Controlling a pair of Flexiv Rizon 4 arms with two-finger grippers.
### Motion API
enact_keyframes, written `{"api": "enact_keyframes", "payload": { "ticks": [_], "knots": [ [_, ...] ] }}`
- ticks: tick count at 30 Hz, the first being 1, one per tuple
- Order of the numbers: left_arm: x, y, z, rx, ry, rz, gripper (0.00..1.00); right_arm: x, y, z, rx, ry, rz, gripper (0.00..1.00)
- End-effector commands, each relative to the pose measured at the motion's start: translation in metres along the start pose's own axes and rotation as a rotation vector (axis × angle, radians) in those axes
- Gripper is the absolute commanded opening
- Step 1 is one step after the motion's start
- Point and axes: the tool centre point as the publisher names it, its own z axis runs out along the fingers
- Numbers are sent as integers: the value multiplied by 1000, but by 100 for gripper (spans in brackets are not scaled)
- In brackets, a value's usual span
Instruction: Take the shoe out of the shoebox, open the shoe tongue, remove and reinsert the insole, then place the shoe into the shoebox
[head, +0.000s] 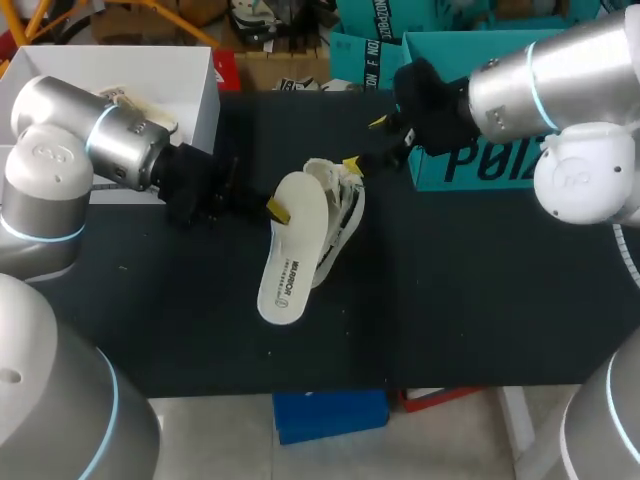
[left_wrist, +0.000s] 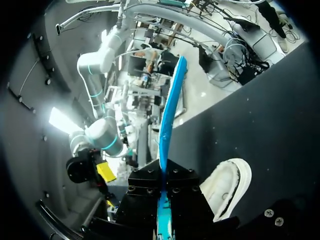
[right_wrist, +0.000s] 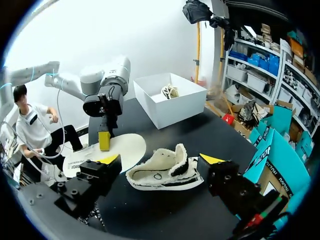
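With left claw (head: 274, 209) gripping the insole (head: 287, 262) and right claw (head: 366, 143) open wide, hold the shoe (head: 343, 210) still first, then push insole in slowly, toe end first.

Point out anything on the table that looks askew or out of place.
The shoe lies tipped on its side on the table, not on its sole. Its insole is outside it, beside the shoe, gripped at one edge by the left gripper. That fits a mid-task state; nothing looks spilled or damaged.
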Motion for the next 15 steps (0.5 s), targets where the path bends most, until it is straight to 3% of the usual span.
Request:
{"api": "enact_keyframes", "payload": {
  "ticks": [1,11,15],
  "knots": [
    [-1,-3,2,-20,-6,13,0,-4,-4,-6,28,139,-23,100],
    [-7,-4,-7,-119,17,163,0,-4,-4,-6,28,139,-23,100],
    [-8,-5,-9,-131,7,175,0,-6,-6,-4,-93,234,107,100]
  ]
}}
